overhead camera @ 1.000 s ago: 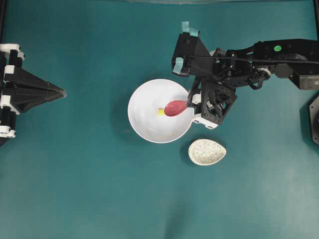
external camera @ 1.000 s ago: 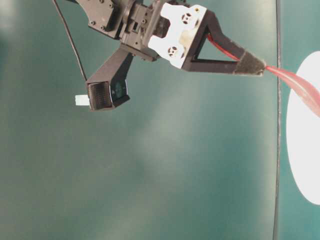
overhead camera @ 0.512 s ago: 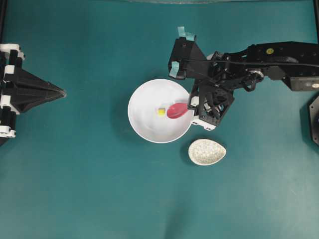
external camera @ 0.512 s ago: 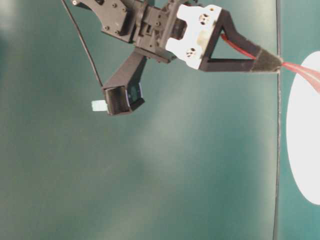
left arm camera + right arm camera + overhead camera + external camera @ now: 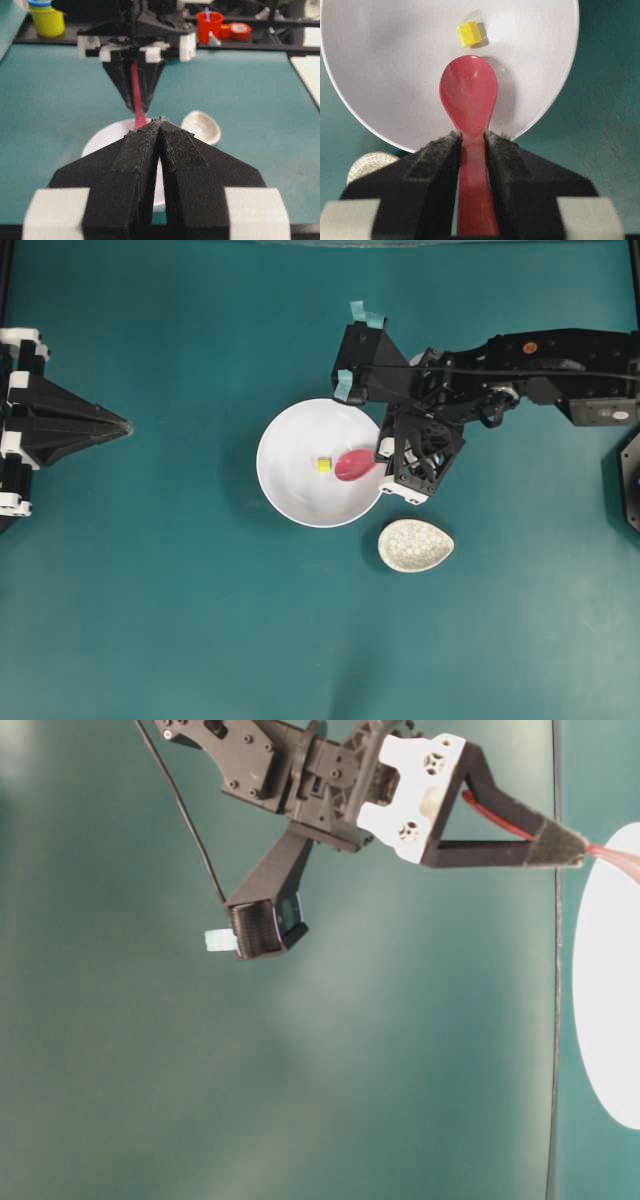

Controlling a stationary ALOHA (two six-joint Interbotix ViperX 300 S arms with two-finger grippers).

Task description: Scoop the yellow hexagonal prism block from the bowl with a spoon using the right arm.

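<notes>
The white bowl [image 5: 300, 490] [image 5: 395, 75] sits mid-table. Inside it lies the small yellow hexagonal prism block [image 5: 323, 465] [image 5: 469, 33], just beyond the tip of the pink-red spoon [image 5: 354, 464] [image 5: 469, 95]. My right gripper [image 5: 380, 452] [image 5: 471, 137] is shut on the spoon's handle at the bowl's right rim, the empty scoop lying over the bowl's inner wall. At table level the gripper [image 5: 578, 848] holds the spoon [image 5: 615, 857] pointing at the bowl [image 5: 605, 1040]. My left gripper [image 5: 125, 426] [image 5: 160, 121] rests shut and empty at the table's left edge.
A small speckled beige oval dish [image 5: 415, 545] [image 5: 201, 127] lies just below and right of the bowl, close under the right wrist. Yellow [image 5: 47, 20] and red [image 5: 210, 25] containers stand beyond the table's far side in the left wrist view.
The right arm has come down a little and the scoop with it, leaving a small gap between the spoon's tip and the yellow block. The left arm has not moved.
</notes>
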